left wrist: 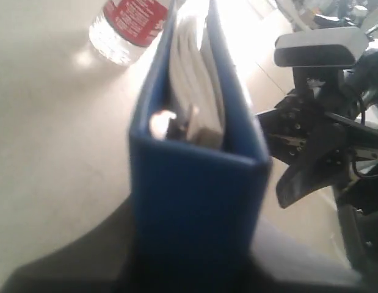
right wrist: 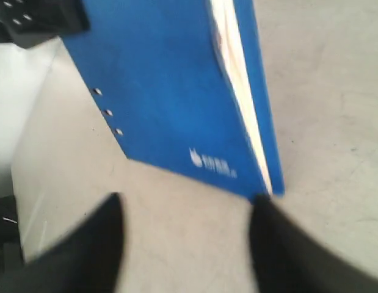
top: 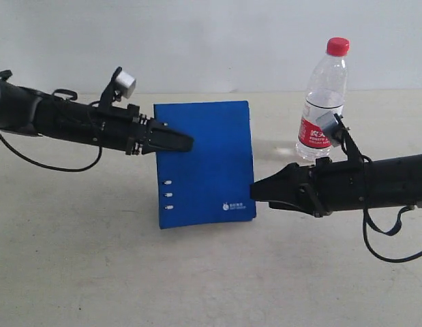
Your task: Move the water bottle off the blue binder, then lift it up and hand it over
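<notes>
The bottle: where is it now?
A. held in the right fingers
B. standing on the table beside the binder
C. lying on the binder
B: the bottle stands upright on the table, to the right of the binder in the exterior view, and nothing grips it.

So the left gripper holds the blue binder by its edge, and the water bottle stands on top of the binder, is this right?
Not quite. The left gripper does hold the blue binder by its edge, but the water bottle stands upright on the table, apart from the binder. The exterior view shows it.
</notes>
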You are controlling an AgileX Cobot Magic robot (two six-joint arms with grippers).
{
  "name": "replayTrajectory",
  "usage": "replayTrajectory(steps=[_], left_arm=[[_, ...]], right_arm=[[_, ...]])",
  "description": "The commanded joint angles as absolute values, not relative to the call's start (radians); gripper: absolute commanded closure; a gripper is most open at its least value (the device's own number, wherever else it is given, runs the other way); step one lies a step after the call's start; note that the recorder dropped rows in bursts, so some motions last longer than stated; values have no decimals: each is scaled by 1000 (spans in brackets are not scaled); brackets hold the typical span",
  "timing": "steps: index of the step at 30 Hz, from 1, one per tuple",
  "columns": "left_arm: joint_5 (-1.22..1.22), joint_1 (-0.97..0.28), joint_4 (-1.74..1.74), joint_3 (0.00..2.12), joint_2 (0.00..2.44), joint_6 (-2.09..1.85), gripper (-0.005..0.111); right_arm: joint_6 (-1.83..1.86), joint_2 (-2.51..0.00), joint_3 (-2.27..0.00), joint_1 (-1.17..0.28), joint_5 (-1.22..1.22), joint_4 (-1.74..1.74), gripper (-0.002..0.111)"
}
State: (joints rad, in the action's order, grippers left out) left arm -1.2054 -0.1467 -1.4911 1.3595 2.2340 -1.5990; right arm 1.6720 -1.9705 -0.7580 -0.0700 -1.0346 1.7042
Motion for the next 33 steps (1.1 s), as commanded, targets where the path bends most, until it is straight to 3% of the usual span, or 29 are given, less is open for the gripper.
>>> replayTrajectory(steps=[1,10,18,25,33], left_arm=[[-1090,-148,-1464,1307,2085,-1630,102],[-902,-150,-1459,1054,1774,-1680,102],[-821,-150,-1744,751,1398,-1899,102],[-730,-151,-1744,684,1145,-1888,102],[-731,-151,-1744,686,1014,-1873,102]], right_arm=[[1666,-1962,-760,-68,-1033,1642,108],[1632,-1931,-760,-68,-973,1587,109],[1647,-1629,-702,-70,-747,1557,109],[1628,-1317,-634,-70,-676,1526,109],[1615,-1207,-580,-70,-632,1501,109]])
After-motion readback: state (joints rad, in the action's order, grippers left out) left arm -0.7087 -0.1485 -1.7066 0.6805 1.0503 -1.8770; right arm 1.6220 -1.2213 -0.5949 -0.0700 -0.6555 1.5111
